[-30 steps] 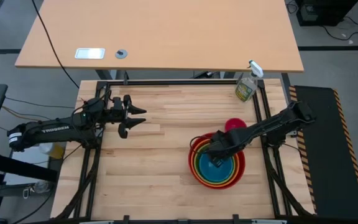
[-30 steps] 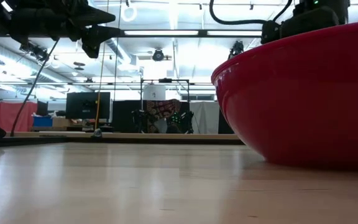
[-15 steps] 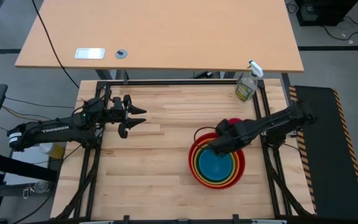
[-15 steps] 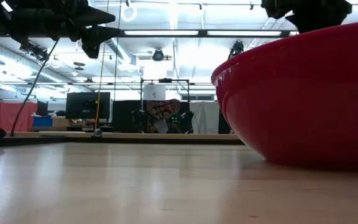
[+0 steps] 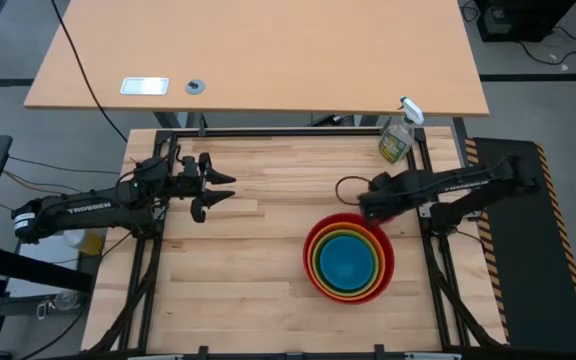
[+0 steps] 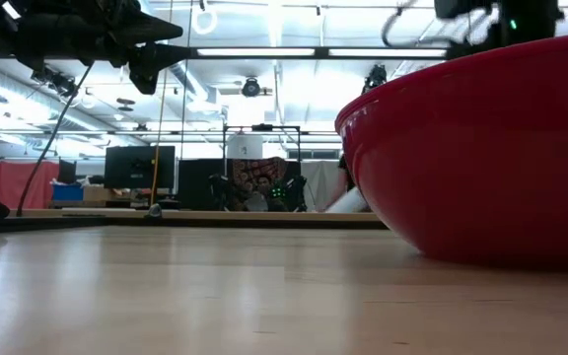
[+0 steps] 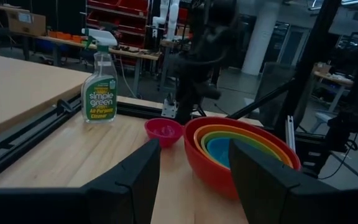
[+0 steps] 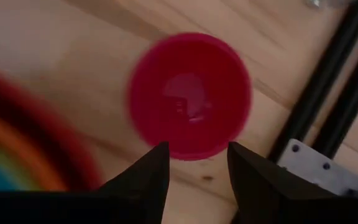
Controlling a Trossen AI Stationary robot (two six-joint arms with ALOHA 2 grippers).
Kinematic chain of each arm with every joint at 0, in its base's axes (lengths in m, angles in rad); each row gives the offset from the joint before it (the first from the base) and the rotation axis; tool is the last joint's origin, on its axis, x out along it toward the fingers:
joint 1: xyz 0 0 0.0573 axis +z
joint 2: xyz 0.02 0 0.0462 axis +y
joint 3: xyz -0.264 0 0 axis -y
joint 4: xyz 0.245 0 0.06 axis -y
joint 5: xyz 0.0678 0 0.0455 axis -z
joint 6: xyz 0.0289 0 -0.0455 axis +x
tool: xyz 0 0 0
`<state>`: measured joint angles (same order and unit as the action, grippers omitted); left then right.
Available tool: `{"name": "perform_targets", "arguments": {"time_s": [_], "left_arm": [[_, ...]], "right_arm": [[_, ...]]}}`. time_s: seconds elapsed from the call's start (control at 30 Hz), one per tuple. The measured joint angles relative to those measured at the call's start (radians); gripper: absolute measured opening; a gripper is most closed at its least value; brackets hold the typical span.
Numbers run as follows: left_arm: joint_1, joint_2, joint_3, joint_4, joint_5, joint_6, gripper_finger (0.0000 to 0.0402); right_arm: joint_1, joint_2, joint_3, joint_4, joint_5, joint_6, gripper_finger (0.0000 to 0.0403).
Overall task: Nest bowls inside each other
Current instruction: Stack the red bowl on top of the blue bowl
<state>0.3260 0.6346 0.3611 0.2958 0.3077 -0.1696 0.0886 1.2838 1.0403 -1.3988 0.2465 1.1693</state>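
Observation:
Four bowls sit nested on the table: red outermost [image 5: 345, 262], then orange, lime green and blue [image 5: 346, 263] in the middle. They also show in the left wrist view [image 7: 241, 149]. The small pink bowl [image 8: 190, 96] rests upright on its base just beyond the nest. My right gripper [image 8: 197, 168] hangs open above the pink bowl, pointing steeply down, and touches nothing. It hides that bowl in the high view [image 5: 368, 207]. My left gripper [image 5: 218, 190] waits open at the table's far left, held level above the wood.
A clear spray bottle [image 5: 396, 140] with greenish liquid stands at the far right corner. Black frame rails [image 8: 328, 106] run close beside the pink bowl. Bare wood [image 5: 238, 270] lies between the left arm and the nest.
My right gripper has risen out of the nest, where it stood down in the blue bowl, and gone toward the far edge until it hangs over the pink bowl, rolling a little on the way. The blue bowl stays nested in the stack.

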Motion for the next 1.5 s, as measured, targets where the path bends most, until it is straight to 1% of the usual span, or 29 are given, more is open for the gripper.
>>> {"name": "perform_targets", "arguments": {"time_s": [0.17, 0.3, 0.57, 0.73, 0.9, 1.0, 1.13, 1.2, 1.33, 1.5], "left_arm": [[0.0, 0.0, 0.0, 0.0, -0.026, 0.0, 0.0192], [0.0, 0.0, 0.0, 0.0, -0.028, 0.0, 0.0192], [0.0, 0.0, 0.0, -0.001, -0.028, 0.013, 0.0192], [0.0, 0.0, 0.0, -0.048, -0.031, 0.013, 0.0192], [0.0, 0.0, 0.0, -0.128, -0.049, 0.003, 0.0192], [0.0, 0.0, 0.0, -0.134, -0.079, -0.037, 0.0192], [0.0, 0.0, 0.0, -0.135, -0.106, -0.061, 0.0192], [0.0, 0.0, 0.0, -0.134, -0.111, -0.066, 0.0192], [0.0, 0.0, 0.0, -0.131, -0.117, -0.072, 0.0192], [0.002, 0.0, 0.0, -0.123, -0.161, -0.053, 0.0192]], "right_arm": [[-0.115, -0.055, -0.158, 0.041, -0.001, -0.03, 0.0173], [-0.203, -0.068, -0.245, 0.106, -0.001, -0.081, 0.0191], [-0.342, -0.089, -0.301, 0.23, 0.002, -0.171, 0.0261], [-0.391, -0.086, -0.304, 0.308, 0.004, -0.228, 0.0285], [-0.425, -0.085, -0.304, 0.321, 0.008, -0.231, 0.0286], [-0.446, -0.085, -0.304, 0.313, 0.022, -0.241, 0.0282], [-0.474, -0.085, -0.304, 0.316, 0.026, -0.307, 0.0279], [-0.494, -0.085, -0.311, 0.336, 0.049, -0.341, 0.0279], [-0.562, -0.085, -0.36, 0.412, 0.043, -0.412, 0.0279], [-0.644, -0.085, -0.444, 0.463, 0.023, -0.454, 0.0279]]}}
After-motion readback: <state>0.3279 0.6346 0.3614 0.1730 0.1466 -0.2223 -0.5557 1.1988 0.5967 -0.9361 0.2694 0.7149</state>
